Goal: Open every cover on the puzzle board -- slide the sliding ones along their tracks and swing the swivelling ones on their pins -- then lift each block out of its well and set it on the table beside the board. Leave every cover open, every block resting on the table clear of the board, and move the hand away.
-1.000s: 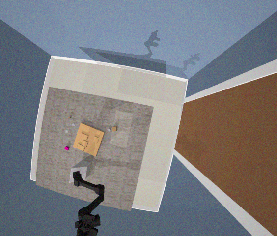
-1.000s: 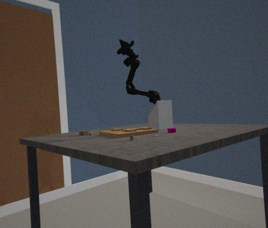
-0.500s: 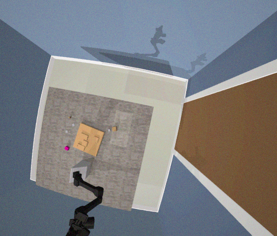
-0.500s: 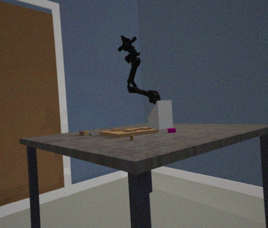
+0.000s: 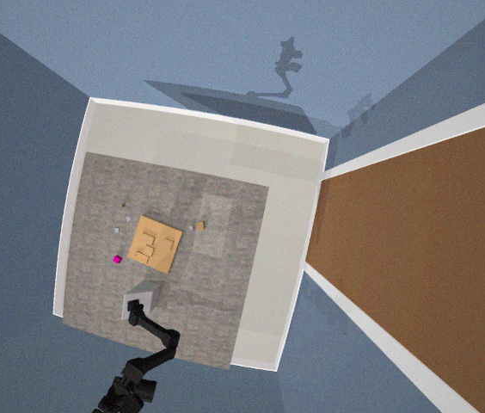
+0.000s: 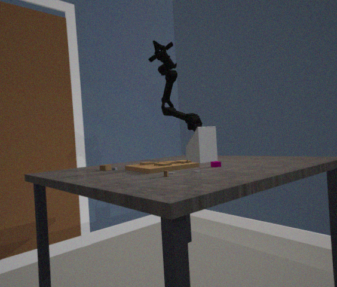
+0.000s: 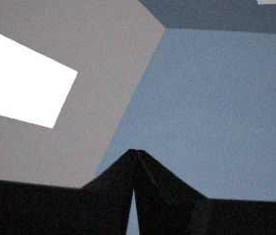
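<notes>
The tan puzzle board (image 5: 161, 262) (image 6: 137, 168) lies flat on the table. Thin raised shapes and dark edges show on its top; whether each cover is open, and what the wells hold, is too small to tell. A magenta block (image 5: 117, 259) (image 6: 216, 164) rests clear of the board on the table. A tan block (image 5: 199, 224) (image 6: 105, 167) rests off the opposite side. My gripper (image 6: 154, 42) (image 7: 135, 157) is shut and empty, raised high above the table and far from the board. In the top view its tips cannot be made out.
A small grey piece (image 5: 191, 227) (image 6: 115, 168) lies beside the tan block. Two pale pieces (image 5: 128, 218) (image 5: 116, 230) and a tiny brown piece (image 5: 122, 205) (image 6: 165, 173) lie off the magenta side. The arm stands on a white mount (image 5: 147, 300) (image 6: 208, 144) near the board.
</notes>
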Robot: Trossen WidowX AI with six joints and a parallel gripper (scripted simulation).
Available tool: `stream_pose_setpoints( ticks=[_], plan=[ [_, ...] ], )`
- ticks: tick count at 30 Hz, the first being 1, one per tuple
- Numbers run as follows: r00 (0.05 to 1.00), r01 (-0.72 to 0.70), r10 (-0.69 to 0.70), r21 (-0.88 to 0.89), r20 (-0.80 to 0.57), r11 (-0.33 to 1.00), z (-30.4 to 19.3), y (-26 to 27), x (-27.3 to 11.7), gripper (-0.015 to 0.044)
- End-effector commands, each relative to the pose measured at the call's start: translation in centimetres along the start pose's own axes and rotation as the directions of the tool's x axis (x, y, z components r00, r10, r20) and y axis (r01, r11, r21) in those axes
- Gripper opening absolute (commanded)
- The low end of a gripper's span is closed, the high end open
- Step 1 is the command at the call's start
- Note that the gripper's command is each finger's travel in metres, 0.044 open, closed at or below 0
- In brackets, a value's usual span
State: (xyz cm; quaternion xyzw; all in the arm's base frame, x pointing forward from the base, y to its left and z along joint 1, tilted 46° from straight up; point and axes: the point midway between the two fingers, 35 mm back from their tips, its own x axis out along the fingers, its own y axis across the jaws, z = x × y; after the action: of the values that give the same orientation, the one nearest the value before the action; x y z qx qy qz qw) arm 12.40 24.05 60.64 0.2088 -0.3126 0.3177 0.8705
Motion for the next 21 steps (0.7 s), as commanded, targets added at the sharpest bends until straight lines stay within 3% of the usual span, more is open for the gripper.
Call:
stream_pose_setpoints(
  ticks=[1,21],
  plan=[
    [1.0,0.006,-0.007,-0.026,-0.031,1.0,-1.5,-0.2,0.3,0.0],
    [0.985,0.033,-0.071,-0.23,-0.159,0.973,-8.2,-2.7,1.8,0.0]
  ],
)
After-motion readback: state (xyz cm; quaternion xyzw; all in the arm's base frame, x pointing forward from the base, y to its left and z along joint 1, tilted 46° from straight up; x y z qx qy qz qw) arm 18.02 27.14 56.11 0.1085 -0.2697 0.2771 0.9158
